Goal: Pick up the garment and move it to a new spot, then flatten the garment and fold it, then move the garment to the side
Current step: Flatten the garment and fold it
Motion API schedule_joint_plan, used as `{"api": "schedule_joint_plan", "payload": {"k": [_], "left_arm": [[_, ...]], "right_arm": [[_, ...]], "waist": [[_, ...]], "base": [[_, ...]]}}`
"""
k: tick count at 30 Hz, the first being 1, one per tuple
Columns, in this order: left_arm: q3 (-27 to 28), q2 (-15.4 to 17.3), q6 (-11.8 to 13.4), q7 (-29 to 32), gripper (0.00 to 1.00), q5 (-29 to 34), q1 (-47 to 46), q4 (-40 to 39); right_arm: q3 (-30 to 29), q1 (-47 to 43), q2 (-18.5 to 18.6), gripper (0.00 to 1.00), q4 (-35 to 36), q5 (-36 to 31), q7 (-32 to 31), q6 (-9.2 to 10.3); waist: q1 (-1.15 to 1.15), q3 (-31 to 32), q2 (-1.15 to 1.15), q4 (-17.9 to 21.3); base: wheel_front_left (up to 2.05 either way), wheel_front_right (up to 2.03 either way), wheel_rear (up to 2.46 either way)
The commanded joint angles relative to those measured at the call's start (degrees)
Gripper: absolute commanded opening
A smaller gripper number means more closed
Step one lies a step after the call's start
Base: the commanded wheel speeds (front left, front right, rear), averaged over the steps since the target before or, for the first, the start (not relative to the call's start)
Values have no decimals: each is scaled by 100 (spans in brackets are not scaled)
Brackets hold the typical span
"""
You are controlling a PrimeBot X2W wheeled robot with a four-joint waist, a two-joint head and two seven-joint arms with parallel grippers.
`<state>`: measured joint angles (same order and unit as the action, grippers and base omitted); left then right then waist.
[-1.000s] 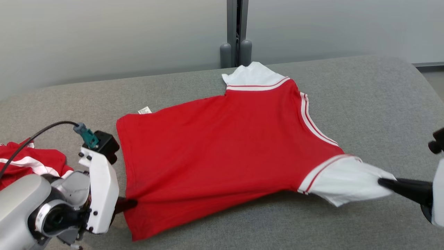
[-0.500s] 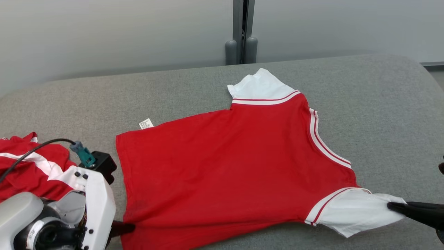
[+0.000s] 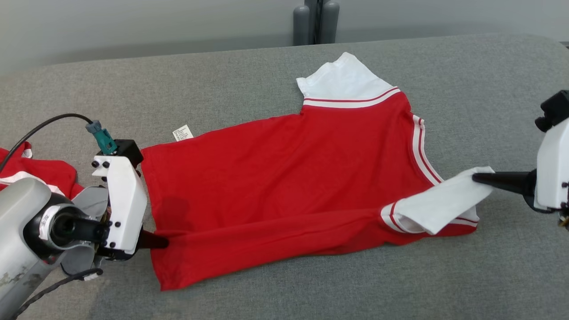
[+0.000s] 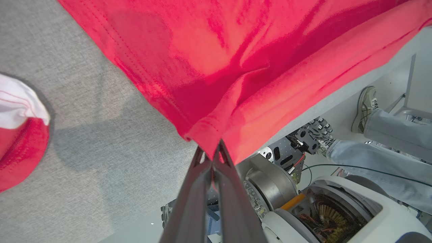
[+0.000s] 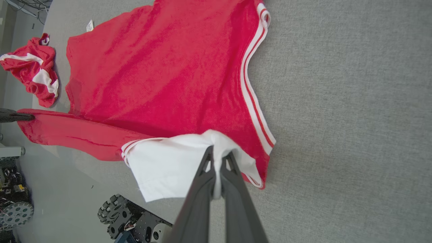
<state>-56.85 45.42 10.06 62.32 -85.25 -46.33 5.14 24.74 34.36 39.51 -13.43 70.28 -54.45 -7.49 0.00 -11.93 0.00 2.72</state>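
head view, compared with half a second ago: the near long edge of the garment (image 3: 289, 178) was already held up off the grey table (image 3: 444, 284) then and is still raised in a taut ridge running from one gripper to the other. the camera has also tilted down, so the shift of the whole picture is not a move of the cloth. the left gripper (image 3: 163, 242) is clamped on the red bottom hem. the left wrist view shows its jaws pressed together with the hem bunched at their tips, and the hem corner on the near side of those tips sags to the table. the right gripper (image 3: 479, 179) is clamped on the white near sleeve (image 3: 438, 202). that sleeve was stretched outward above the table before and has now been lowered slightly and drawn inward, so that it laps over the red shoulder and part of the striped neck trim (image 3: 420, 146). judgement: flattening is finished and the first lengthwise fold has begun; the raised edge has yet to be carried over and laid down on the far half. the body of the garment lies flat between the two grippers and beyond them. the far sleeve (image 3: 342, 80) rests well beyond the right gripper, and the care label (image 3: 182, 133) lies beyond the left gripper, at the far hem corner. a second red-and-white garment (image 3: 40, 171) lies crumpled behind the left gripper's wrist, apart from the held one.
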Motion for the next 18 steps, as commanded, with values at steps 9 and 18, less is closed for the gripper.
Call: {"api": "schedule_joint_plan", "payload": {"k": [9, 18], "left_arm": [[139, -463, -107, -45, 0, 23, -492, 766], [149, -815, -291, -190, 63, 240, -857, 1337]], "right_arm": [[-445, 982, -970, 0, -1179, -919, -369, -1], [-798, 1360, -1452, 17, -1515, -1524, -294, -1]], "waist": [[0, -280, 0, -84], [0, -553, 0, -118]], "base": [[0, 0, 0], [0, 0, 0]]}}
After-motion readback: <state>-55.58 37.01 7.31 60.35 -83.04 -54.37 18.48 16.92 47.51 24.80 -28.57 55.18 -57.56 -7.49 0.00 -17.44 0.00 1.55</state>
